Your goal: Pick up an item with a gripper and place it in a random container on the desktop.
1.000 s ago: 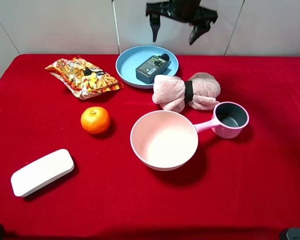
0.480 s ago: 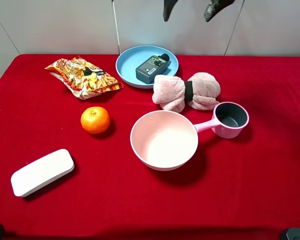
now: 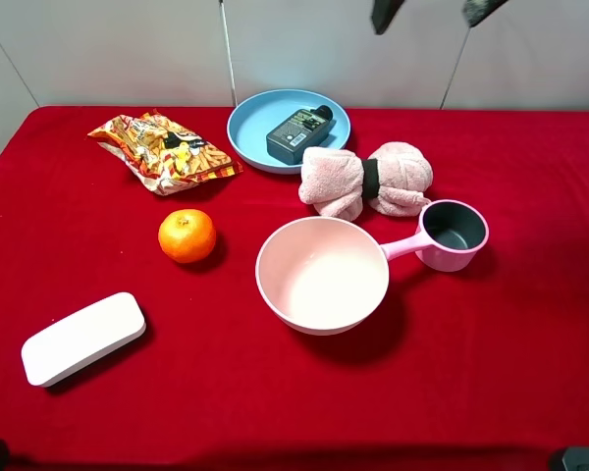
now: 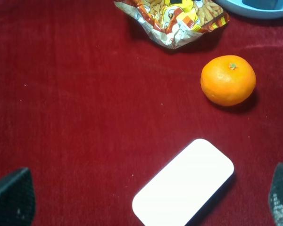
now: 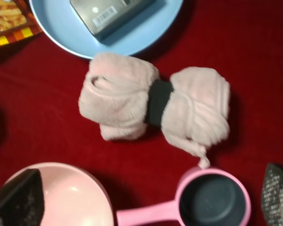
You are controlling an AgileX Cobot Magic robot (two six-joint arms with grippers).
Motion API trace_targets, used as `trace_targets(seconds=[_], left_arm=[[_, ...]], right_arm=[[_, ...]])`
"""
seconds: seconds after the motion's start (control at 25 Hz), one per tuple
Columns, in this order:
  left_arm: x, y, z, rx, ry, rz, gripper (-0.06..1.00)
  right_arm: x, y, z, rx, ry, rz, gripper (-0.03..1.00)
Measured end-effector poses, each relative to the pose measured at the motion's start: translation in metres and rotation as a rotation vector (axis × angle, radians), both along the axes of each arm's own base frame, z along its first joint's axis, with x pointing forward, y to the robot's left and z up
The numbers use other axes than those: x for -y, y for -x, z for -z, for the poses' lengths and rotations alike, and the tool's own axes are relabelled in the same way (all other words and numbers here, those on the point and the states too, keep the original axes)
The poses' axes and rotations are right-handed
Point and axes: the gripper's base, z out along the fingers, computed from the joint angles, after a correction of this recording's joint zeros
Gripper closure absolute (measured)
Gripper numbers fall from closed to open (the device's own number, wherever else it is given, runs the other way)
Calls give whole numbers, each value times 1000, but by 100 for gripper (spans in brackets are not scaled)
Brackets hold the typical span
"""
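The dark bottle [image 3: 298, 130] lies flat inside the blue plate [image 3: 247, 139] near the back edge of the red cloth [image 3: 491, 373], so the placing looks done. Its long axis runs diagonally, cap toward the back right.

The right gripper [image 3: 427, 11] hangs high above the back edge, to the right of the plate, fingers spread apart and holding nothing; only their tips show in the high view. The bottle lies forward and to the left of it, with the rolled pink towel [image 3: 365, 180] just in front of the plate.

The left gripper [image 4: 146, 200] also looks open, short of the white case [image 4: 184, 183] near the front left corner, well away from the plate.
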Motion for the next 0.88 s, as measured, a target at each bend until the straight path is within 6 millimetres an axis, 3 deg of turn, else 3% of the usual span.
trace_targets(seconds=[0.24,0.56,0.88], left_arm=[[0,0,0,0,0,0,-5],[0,0,0,0,0,0,-5],[0,0,0,0,0,0,-5]], right_arm=[[25,40,-12,33,19,3,28],[63,111,-23,97,-6,5,28],[103,186,-8,165,-34,11,28]])
